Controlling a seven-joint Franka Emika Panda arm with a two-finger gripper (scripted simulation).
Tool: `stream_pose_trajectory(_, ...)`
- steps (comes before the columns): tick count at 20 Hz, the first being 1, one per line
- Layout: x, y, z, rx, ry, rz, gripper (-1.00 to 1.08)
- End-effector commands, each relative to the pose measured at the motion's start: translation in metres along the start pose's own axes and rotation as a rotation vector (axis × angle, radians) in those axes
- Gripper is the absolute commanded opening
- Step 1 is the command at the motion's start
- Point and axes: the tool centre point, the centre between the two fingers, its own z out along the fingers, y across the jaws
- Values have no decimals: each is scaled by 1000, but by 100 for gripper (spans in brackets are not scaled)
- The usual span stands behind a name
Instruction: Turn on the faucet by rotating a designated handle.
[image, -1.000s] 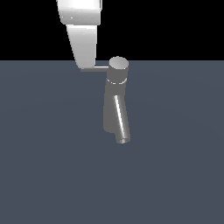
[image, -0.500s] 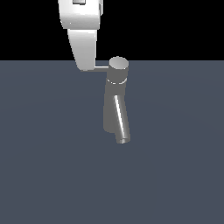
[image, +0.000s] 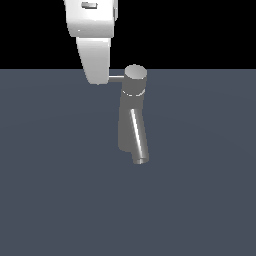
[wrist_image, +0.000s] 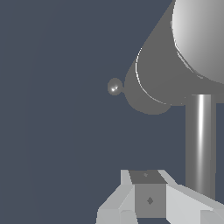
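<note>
Dark floor (image: 200, 200); wrist view shows handle (wrist_image: 200, 144)

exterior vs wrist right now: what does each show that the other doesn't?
Exterior only: the whole faucet standing on the grey floor, its slanted spout ending in an open mouth, and the hand's white body reaching the handle's outer end. Wrist only: a close view along the handle and the hand's fingertip block. Both: the hand, the handle and the round cap.
</note>
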Motion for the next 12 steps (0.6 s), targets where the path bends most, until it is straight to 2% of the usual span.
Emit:
stream_pose_trajectory(1, -1, 6, 0, 0, 0, 0, -100)
stream_pose_trajectory(12, -3, 32, 0, 0, 0, 0, -100)
